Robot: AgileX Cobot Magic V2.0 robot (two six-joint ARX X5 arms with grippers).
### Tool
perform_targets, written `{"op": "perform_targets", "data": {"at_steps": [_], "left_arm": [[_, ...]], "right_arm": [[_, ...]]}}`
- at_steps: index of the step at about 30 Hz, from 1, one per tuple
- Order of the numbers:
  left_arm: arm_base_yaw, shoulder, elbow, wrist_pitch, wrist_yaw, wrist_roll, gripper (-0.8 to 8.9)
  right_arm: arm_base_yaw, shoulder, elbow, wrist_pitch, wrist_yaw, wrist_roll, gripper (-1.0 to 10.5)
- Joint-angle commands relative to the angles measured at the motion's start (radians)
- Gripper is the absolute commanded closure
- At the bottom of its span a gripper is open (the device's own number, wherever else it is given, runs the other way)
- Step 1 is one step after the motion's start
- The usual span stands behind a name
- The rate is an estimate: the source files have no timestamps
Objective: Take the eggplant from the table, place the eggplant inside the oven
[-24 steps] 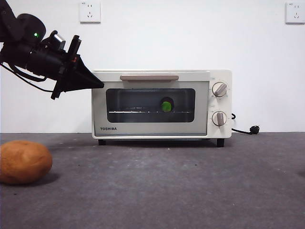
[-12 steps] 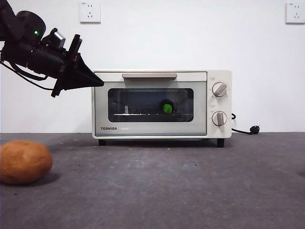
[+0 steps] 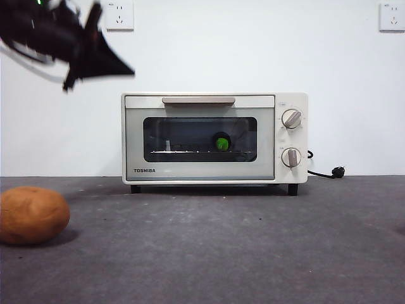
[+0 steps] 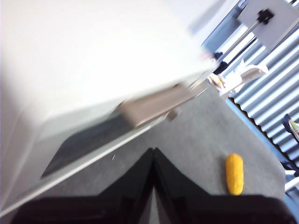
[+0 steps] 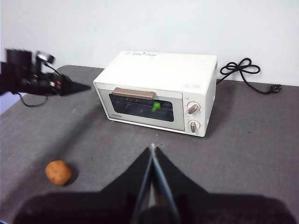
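Note:
The cream-white oven (image 3: 202, 170) stands at the back of the table (image 3: 253, 253) with its door shut. Inside, behind the dark glass, only the green stem cap of the eggplant (image 3: 221, 144) shows; it also shows in the right wrist view (image 5: 156, 107). My left gripper (image 3: 126, 71) hangs shut and empty, blurred, above and left of the oven's top left corner. In its own wrist view the left gripper (image 4: 153, 151) points past the oven's beige handle (image 4: 159, 103). My right gripper (image 5: 153, 148) is shut and empty, well back from the oven (image 5: 159, 88), in front of it.
A round orange-brown potato (image 3: 31, 215) lies on the table at the front left, also seen as the potato (image 5: 58, 171). A yellow oblong thing (image 4: 234, 173) lies on the table. The oven's black cord and plug (image 3: 333, 171) trail to its right.
The oven door went from slightly ajar to fully shut. The left gripper then rose up and away from the oven's top left corner. The eggplant stays inside.

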Motion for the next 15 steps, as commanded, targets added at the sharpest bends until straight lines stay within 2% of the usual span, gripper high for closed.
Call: {"op": "perform_targets", "data": {"at_steps": [1,9,15], "left_arm": [[-0.01,-0.074,0.002,-0.028,-0.031,0.004,8.19],[-0.037,-0.341,0.002,-0.186,-0.193,0.025,8.19],[-0.051,-0.534,0.002,-0.332,-0.233,0.025,8.19]], "right_arm": [[0.002,-0.004,-0.006,-0.024,0.0,0.01,9.5],[0.002,-0.004,-0.006,-0.023,0.0,0.01,9.5],[0.002,-0.004,-0.006,-0.024,0.0,0.011,9.5]]}}
